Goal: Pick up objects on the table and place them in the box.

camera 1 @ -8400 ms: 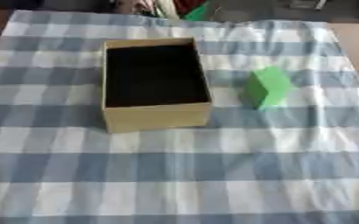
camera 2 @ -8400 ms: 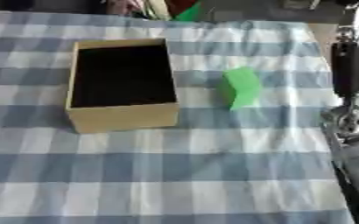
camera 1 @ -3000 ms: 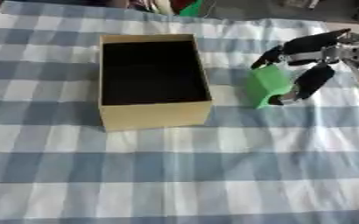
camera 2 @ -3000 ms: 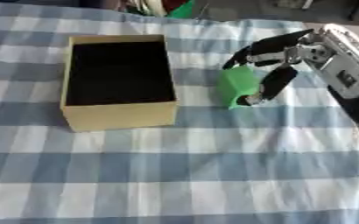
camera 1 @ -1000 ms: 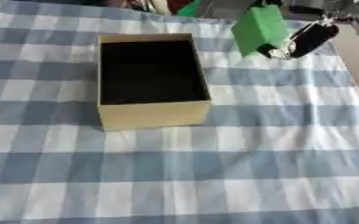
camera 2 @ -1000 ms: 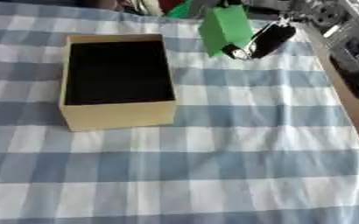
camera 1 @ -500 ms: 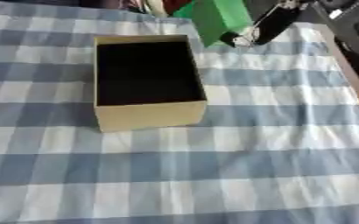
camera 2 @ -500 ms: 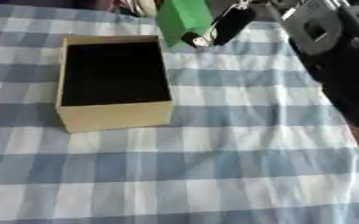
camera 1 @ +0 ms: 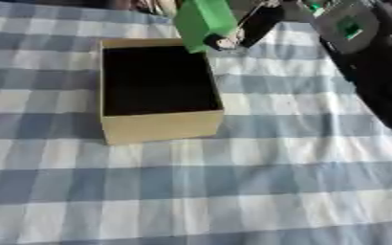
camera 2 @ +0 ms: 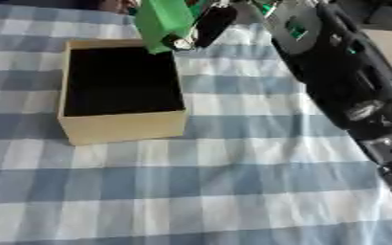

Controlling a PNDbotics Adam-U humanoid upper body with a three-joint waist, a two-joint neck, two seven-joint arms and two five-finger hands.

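Note:
A green block (camera 1: 202,21) hangs in the air over the far right corner of the tan cardboard box (camera 1: 159,127), tilted. My right hand (camera 1: 254,24) is shut on it, fingers curled round its right side, the arm reaching in from the upper right. The box stands open on the checked cloth, its inside dark and nothing showing in it. My left hand shows in neither view.
The blue and white checked cloth (camera 1: 233,191) covers the table. My black right forearm (camera 2: 342,81) crosses the upper right. Some objects lie blurred at the far edge behind the box.
My right hand has carried the green block further left, from beside the box's far right corner to above it. The arm reaches further into view.

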